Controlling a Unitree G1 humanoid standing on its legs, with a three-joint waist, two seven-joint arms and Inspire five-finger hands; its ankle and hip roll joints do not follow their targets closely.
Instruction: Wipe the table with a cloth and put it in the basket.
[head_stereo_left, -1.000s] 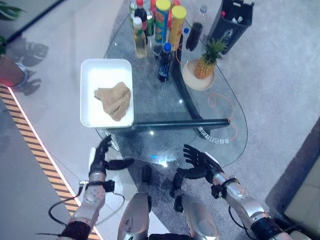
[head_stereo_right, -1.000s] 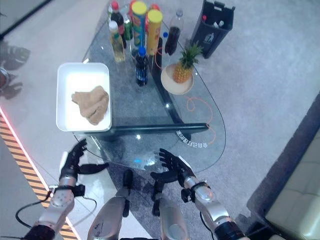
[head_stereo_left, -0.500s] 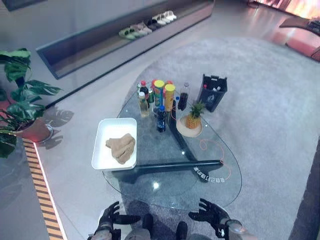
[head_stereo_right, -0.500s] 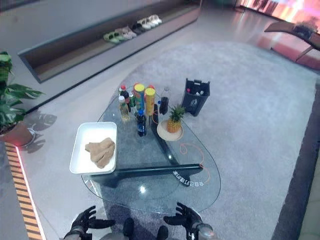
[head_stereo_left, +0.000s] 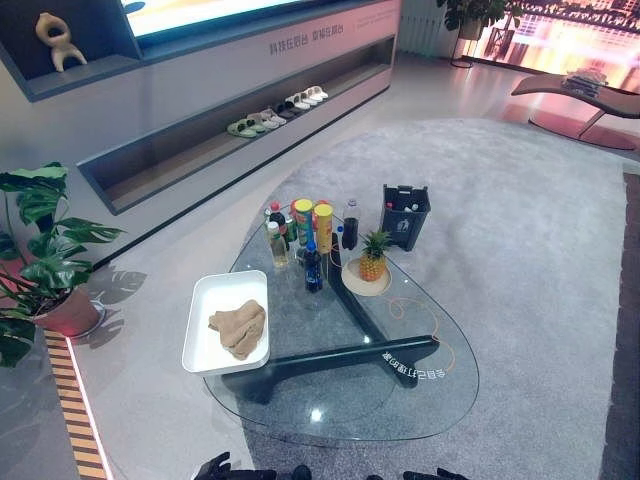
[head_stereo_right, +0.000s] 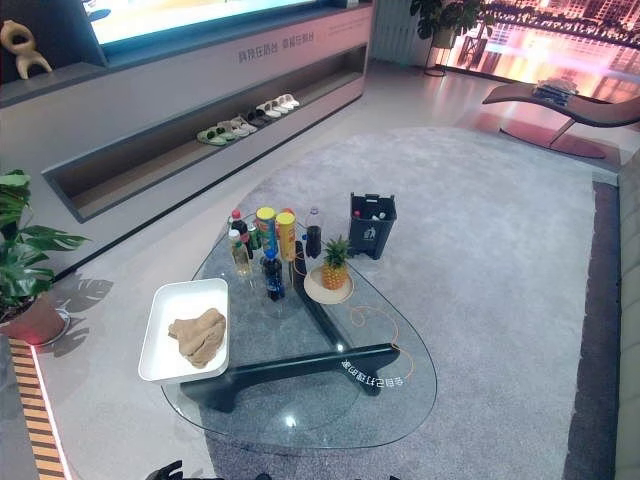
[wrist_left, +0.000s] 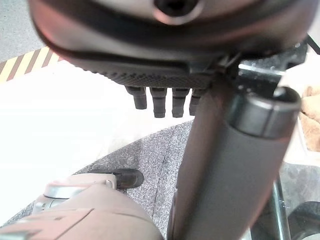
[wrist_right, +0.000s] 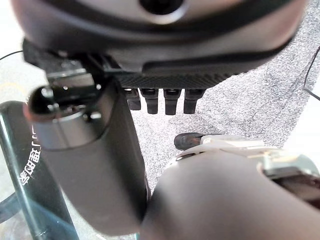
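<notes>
- since a second ago the camera has tipped up and the whole picture has shifted: both hands, then spread wide in front of the near desk edge, now show just as fingertips at the bottom edge, while the cloth lies in the basket as before.
- potted plant (head_stereo_left: 35, 250) stands on the floor far left, well apart from the desk.
- left robot hand (head_stereo_left: 215, 467) sits low, in front of the desk's near edge; in its wrist view (wrist_left: 165, 100) the fingers run out straight and the thumb stands free, released, grasping nothing.
- white basket (head_stereo_left: 205, 300) rests on the left end of the glass desk (head_stereo_left: 430, 400), partly overhanging its edge.
- tan cloth (head_stereo_left: 238, 328) lies crumpled inside the basket, toward its near half.
- bottles and tall cans (head_stereo_left: 305, 235) cluster at the desk's far end, just beside the basket's far corner.
- pineapple (head_stereo_left: 374, 256) stands upright on a round plate (head_stereo_left: 352, 280), right of the bottles.
- dark bin (head_stereo_left: 405, 216) stands on the carpet (head_stereo_left: 540, 260) just beyond the desk.
- right robot hand (head_stereo_left: 425, 474) is near the bottom edge; its wrist view (wrist_right: 160, 102) shows straight fingers and a free thumb, released.
</notes>
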